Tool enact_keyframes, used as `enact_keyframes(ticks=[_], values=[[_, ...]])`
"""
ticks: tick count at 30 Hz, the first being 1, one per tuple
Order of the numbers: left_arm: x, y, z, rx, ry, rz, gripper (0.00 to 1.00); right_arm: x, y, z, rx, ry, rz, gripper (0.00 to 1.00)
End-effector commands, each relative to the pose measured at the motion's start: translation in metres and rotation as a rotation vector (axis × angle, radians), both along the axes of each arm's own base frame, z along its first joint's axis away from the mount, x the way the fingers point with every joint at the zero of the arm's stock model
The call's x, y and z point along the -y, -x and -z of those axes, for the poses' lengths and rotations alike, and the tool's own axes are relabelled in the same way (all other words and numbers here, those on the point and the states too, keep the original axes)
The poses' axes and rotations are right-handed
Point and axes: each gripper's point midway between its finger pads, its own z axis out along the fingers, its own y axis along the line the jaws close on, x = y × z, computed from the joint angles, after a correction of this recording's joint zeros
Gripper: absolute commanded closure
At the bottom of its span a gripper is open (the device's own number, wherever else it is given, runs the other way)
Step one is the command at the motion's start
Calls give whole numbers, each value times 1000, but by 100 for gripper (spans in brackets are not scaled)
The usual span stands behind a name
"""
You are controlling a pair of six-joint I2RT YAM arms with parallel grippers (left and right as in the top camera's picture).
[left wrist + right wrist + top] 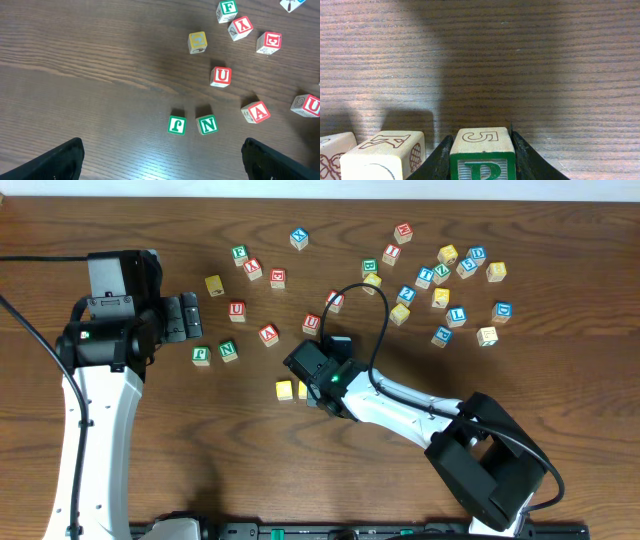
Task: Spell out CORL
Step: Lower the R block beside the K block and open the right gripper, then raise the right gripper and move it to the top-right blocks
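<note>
We have the two yellow cubes (285, 389) mid-table and the green R cube (481, 142) beside them between our right gripper's (481, 160) jaws, grip uncertain; the blue L cube (457, 315) waits.

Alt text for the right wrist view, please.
The green R cube, with a 5 on its top face, is hugged on both sides by the right gripper. Two pale cubes stand just left of it in frame on the dark wooden table.
</note>
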Motion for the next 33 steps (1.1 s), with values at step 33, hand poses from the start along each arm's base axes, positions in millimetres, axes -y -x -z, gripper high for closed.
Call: enact_keyframes(ticks=[33], values=[[0,-1,0,-1,1,5,1,6,-3,-22,50,23,-32,58]])
